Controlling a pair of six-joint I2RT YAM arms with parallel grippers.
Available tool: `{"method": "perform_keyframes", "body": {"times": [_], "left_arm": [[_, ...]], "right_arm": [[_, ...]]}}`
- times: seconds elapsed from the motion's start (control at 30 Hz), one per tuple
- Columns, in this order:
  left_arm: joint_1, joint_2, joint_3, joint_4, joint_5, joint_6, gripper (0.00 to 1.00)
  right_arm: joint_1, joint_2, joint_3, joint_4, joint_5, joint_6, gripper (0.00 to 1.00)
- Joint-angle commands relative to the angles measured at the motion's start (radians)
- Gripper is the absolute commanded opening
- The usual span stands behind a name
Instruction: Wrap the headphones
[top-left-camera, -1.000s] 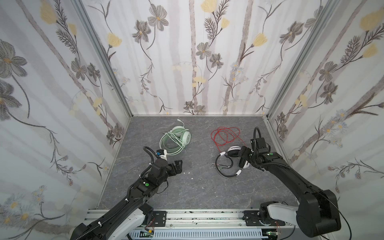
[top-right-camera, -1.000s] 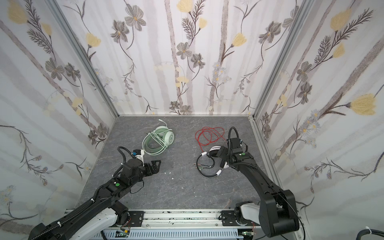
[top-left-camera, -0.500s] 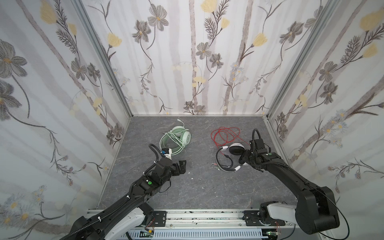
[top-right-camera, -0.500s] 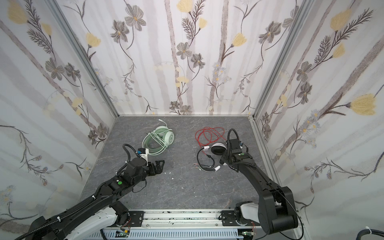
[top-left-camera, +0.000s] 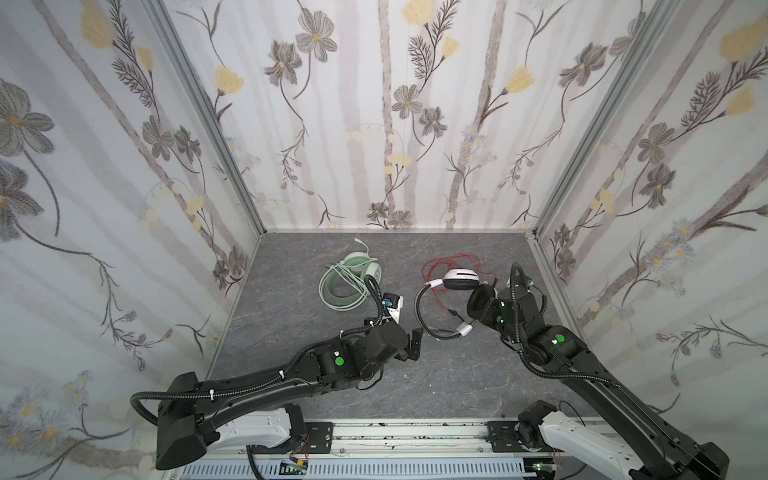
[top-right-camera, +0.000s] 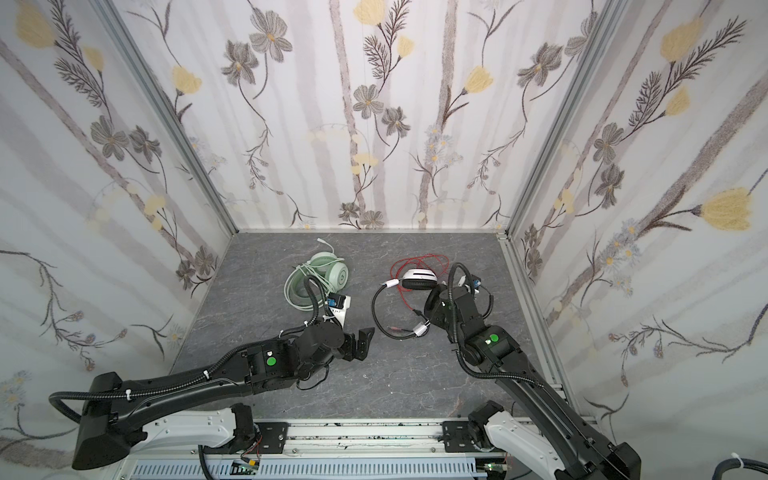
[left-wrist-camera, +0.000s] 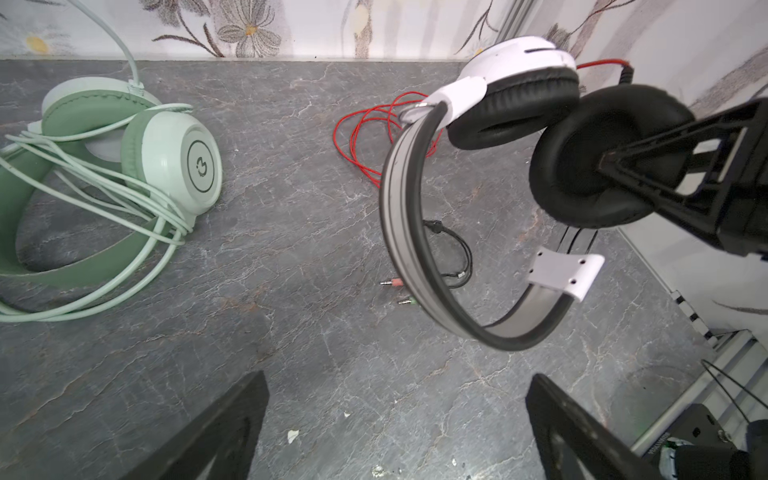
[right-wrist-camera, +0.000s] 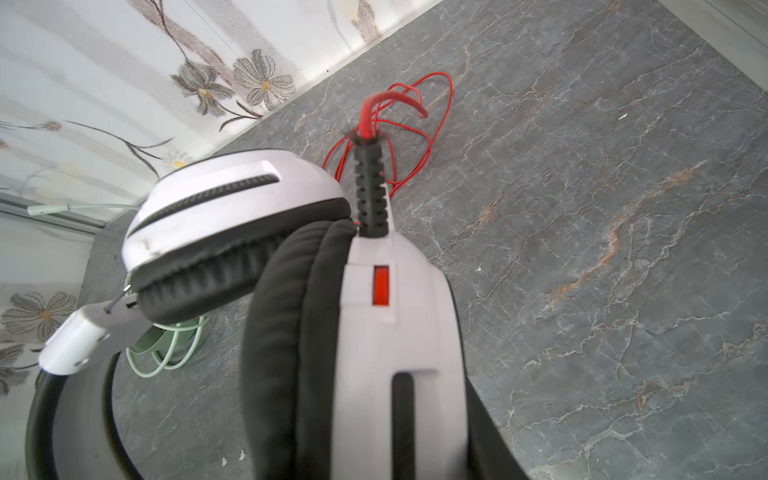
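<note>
The white-and-black headphones (top-left-camera: 419, 307) hang tilted above the grey floor, and my right gripper (top-left-camera: 484, 305) is shut on one black-padded ear cup (right-wrist-camera: 386, 332). In the left wrist view a black finger (left-wrist-camera: 648, 166) presses on that cup's pad. Their red cord (top-left-camera: 451, 262) trails down in loose loops on the floor behind, and the plugs (left-wrist-camera: 392, 282) lie under the headband (left-wrist-camera: 405, 216). My left gripper (top-left-camera: 413, 345) stands open and empty just left of the headband's low end, not touching it. The mint-green headphones (top-left-camera: 353, 274) lie at the back left with their pale cord wound round them.
Flowered walls (top-left-camera: 374, 124) close the cell on three sides, the right one near my right arm. A metal rail (top-left-camera: 415, 436) runs along the front edge. Small white specks (left-wrist-camera: 293, 434) dot the floor by my left gripper.
My right gripper has closed on the ear cup and raised the white-and-black headset off the floor. My left arm has moved right, towards the headband, still open.
</note>
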Motion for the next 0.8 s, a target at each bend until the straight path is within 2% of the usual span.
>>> {"method": "perform_keyframes", "body": {"times": [0.0, 0.1, 0.27, 0.37, 0.5, 0.7, 0.77], "left_arm": [[0.002, 0.036, 0.096, -0.154, 0.025, -0.054, 0.95], [0.013, 0.1, 0.202, -0.3, 0.094, -0.134, 0.84], [0.022, 0.196, 0.294, -0.492, 0.18, -0.329, 0.81], [0.032, 0.196, 0.282, -0.493, 0.235, -0.46, 0.79], [0.054, 0.196, 0.27, -0.481, 0.251, -0.589, 0.82], [0.085, 0.237, 0.332, -0.477, 0.25, -0.636, 0.83], [0.085, 0.236, 0.342, -0.443, 0.253, -0.645, 0.79]], "right_arm": [[0.064, -0.019, 0.022, 0.006, 0.115, 0.088, 0.32], [0.116, -0.016, 0.041, -0.02, 0.157, 0.109, 0.33], [0.147, -0.013, 0.05, -0.027, 0.193, 0.129, 0.33], [0.147, -0.014, 0.049, -0.019, 0.191, 0.133, 0.33], [0.152, -0.024, 0.049, -0.016, 0.187, 0.138, 0.32], [0.16, -0.026, 0.053, -0.033, 0.195, 0.146, 0.33], [0.161, -0.023, 0.054, -0.044, 0.201, 0.149, 0.33]]}}
